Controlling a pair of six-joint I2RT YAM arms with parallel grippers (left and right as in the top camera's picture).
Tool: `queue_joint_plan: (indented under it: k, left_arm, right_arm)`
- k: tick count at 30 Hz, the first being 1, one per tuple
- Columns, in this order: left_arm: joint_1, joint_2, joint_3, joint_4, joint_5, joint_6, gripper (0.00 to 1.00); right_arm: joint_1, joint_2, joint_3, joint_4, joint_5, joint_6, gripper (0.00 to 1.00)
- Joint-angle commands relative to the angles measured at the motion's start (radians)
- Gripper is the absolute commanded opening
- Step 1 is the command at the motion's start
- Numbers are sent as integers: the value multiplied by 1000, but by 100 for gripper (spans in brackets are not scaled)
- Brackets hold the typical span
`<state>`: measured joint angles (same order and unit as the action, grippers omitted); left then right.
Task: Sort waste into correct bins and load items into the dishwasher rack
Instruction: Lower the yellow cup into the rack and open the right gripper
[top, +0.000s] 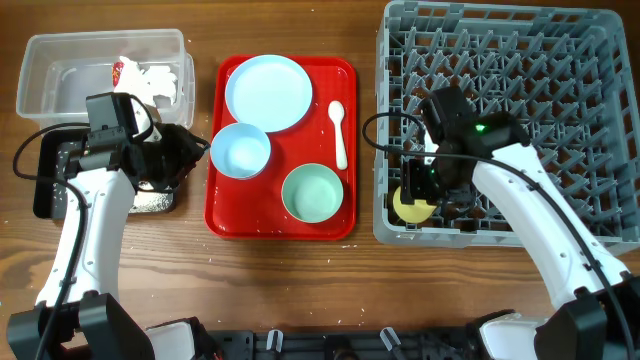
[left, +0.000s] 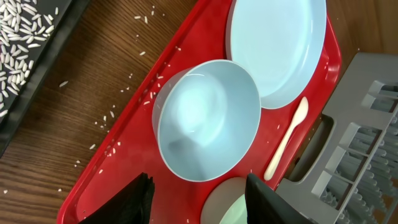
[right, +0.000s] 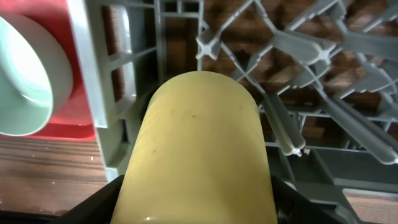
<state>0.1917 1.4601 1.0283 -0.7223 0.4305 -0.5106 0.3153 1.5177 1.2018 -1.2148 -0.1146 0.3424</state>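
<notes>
My right gripper (top: 420, 190) is opening to let go of the small yellow cup (top: 412, 207) in the front left corner of the grey dishwasher rack (top: 560, 30). The cup (right: 199, 149) fills the right wrist view among the pegs. My left gripper (left: 196, 202) is open and empty, just above the red tray's left part, next to the pale blue bowl (left: 208, 118). The pale blue plate (top: 267, 92), blue bowl (top: 241, 150), mint-green bowl (top: 313, 192) and white spoon (top: 339, 130) lie on the red tray (top: 345, 225). The clear tub (top: 40, 95) holds the wrapper (top: 120, 72) and napkins (top: 160, 82).
The black tray (top: 45, 190) with white rice (left: 18, 31) lies under my left arm. Loose rice grains (left: 112, 112) are scattered on the wood beside the red tray. The rack's wall (left: 360, 143) stands close to the tray's right edge.
</notes>
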Motion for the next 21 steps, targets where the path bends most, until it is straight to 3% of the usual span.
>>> queue_joint_plan:
  k: [1, 8, 15, 21]
  left_arm:
    - [-5, -7, 17, -1, -10, 9, 49]
    - [-5, -7, 17, -1, -10, 9, 49]
    - [-5, -7, 17, -1, -10, 9, 49]
    - [-5, -7, 17, -1, -10, 8, 50]
  right_arm:
    - [1, -1, -26, 12, -18, -10, 79]
    - [1, -1, -11, 63, -22, -9, 90]
    - [2, -5, 180, 42, -28, -20, 90]
    - [34, -7, 292, 115, -164, -44, 85]
